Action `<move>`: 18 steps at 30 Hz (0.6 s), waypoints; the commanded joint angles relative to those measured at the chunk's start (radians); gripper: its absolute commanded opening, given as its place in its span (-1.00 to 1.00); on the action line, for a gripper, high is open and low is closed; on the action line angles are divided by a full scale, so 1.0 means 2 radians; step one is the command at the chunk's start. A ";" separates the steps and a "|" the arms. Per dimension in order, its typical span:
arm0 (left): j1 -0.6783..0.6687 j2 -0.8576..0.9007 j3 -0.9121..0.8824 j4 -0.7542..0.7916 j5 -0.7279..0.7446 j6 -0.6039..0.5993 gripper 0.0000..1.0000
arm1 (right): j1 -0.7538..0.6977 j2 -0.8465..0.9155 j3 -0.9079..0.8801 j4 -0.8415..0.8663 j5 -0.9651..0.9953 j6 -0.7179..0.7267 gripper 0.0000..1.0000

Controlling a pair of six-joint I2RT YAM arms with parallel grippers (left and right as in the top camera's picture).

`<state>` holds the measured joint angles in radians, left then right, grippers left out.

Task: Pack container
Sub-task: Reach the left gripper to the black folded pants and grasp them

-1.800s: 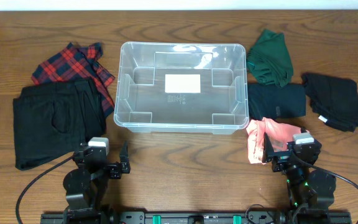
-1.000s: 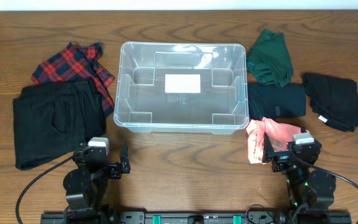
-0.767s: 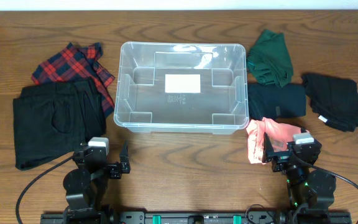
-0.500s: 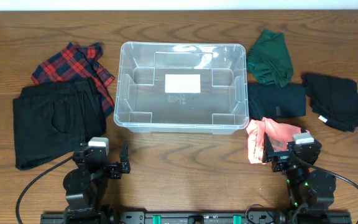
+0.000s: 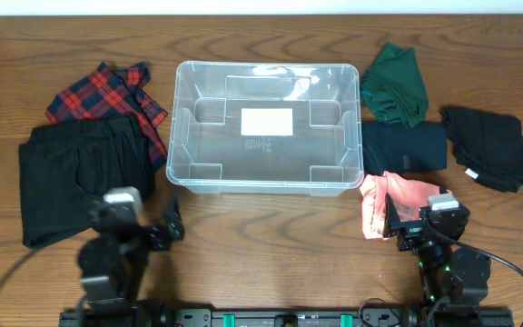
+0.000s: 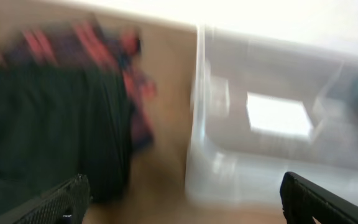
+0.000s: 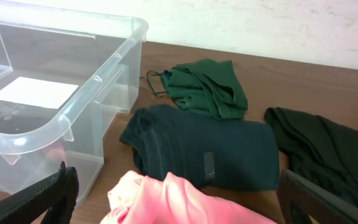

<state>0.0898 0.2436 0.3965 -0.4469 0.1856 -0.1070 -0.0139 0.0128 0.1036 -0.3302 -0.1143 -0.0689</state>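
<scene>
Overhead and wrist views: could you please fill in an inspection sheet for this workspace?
Surface: wooden table.
Job's things: container, upright, empty, white label on its base.
Clutter: red plaid shirt and black trousers left of it; green garment, dark folded garment, black garment and pink garment right of it.
Grippers: left gripper open, empty, beside the trousers; right gripper open, empty, beside the pink garment.
Cables: black cable looping from the right arm's base.
Surroundings: white wall beyond the table.
</scene>
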 commanded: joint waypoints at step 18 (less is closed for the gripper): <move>0.072 0.262 0.365 -0.121 -0.197 -0.111 0.96 | 0.004 -0.001 -0.001 0.000 0.003 0.006 0.99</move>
<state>0.1638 0.7105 1.0897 -0.6113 -0.0010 -0.2184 -0.0139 0.0128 0.1036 -0.3305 -0.1143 -0.0689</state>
